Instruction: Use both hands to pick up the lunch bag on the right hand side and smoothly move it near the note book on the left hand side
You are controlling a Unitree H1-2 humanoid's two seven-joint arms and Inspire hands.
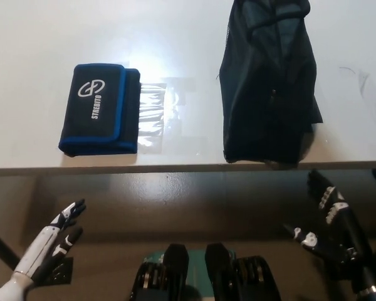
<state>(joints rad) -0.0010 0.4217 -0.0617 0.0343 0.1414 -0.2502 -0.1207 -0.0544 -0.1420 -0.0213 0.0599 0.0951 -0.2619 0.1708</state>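
Hands first — your white left hand (pixel 50 244) and black right hand (pixel 329 222) both hang below the desk (pixel 31 94) edge, fingers spread, holding nothing. My guess is they're parked low so you can bring them up on either side of the bag. One lunch bag (pixel 269 88) — dark, slumped upright — sits on the right of the desk, near the front edge. One blue-trimmed black notebook (pixel 99 110) lies flat to the left, well apart from it. Nothing's been lifted yet.

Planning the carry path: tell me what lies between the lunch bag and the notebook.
Head view: a clear plastic sheet beside the notebook, otherwise bare white table with glare, between lunch bag and notebook.
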